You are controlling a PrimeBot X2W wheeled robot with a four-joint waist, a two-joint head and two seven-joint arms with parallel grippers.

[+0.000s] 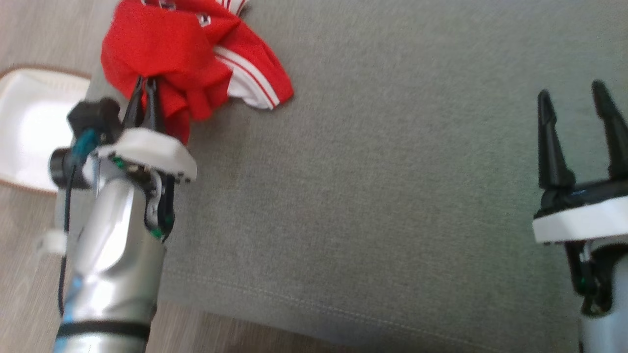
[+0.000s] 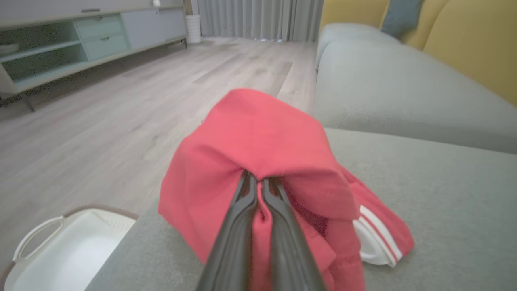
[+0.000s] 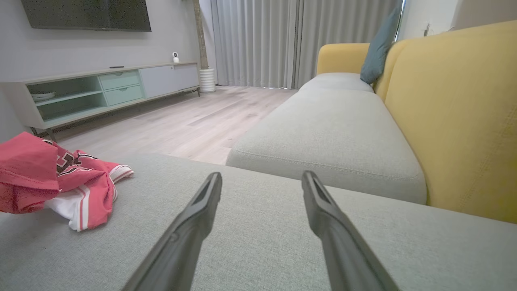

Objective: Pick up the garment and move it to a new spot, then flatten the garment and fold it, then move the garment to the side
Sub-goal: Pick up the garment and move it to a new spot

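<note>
Judging by the crumpled red garment [image 1: 186, 54] at the cushion's [image 1: 392, 171] far left, pinched tight in the left gripper [image 1: 145, 93] while the right gripper [image 1: 573, 93] hovers spread and empty at the near right, moving, flattening, folding and setting aside all remain.

One red garment [image 1: 171, 54], one white basket [image 1: 29, 127], one teal cushion [image 3: 379, 48] — one left gripper [image 1: 147, 83], one right gripper [image 1: 571, 91].
</note>
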